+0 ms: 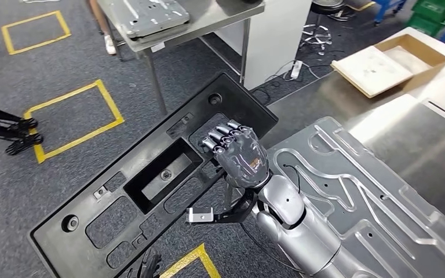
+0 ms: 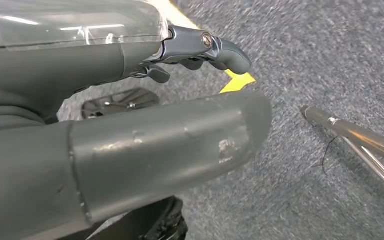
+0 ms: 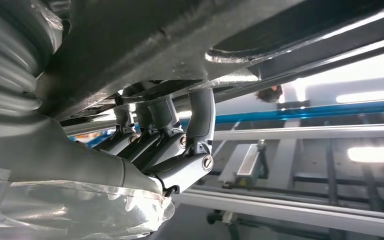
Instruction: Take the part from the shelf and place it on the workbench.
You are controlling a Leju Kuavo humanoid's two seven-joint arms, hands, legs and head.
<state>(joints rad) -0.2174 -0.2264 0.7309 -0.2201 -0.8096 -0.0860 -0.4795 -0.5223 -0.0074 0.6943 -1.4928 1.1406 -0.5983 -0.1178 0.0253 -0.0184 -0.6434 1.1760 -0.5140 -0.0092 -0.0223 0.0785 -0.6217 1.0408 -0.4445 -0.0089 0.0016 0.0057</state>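
Note:
A long black plastic part (image 1: pixel 150 191) with several recesses hangs tilted over the carpet, its far end reaching toward the steel workbench (image 1: pixel 417 145). My right hand (image 1: pixel 240 153) grips it near the far end, fingers hooked into a recess. In the right wrist view those fingers (image 3: pixel 200 120) curl up against the part's dark underside (image 3: pixel 180 40). My left hand (image 1: pixel 146 263) hangs low under the part's near end. In the left wrist view the left hand (image 2: pixel 130 140) holds nothing, its thumb and fingers apart above the floor.
A silver stamped plate (image 1: pixel 359 197) lies on the workbench beside my right arm. An open cardboard box (image 1: pixel 391 61) sits at the bench's far end. A grey table (image 1: pixel 220 17) with a metal plate (image 1: pixel 145 14) stands behind. Yellow floor markings (image 1: pixel 75 119); dark stand legs (image 1: pixel 11 130) at the left.

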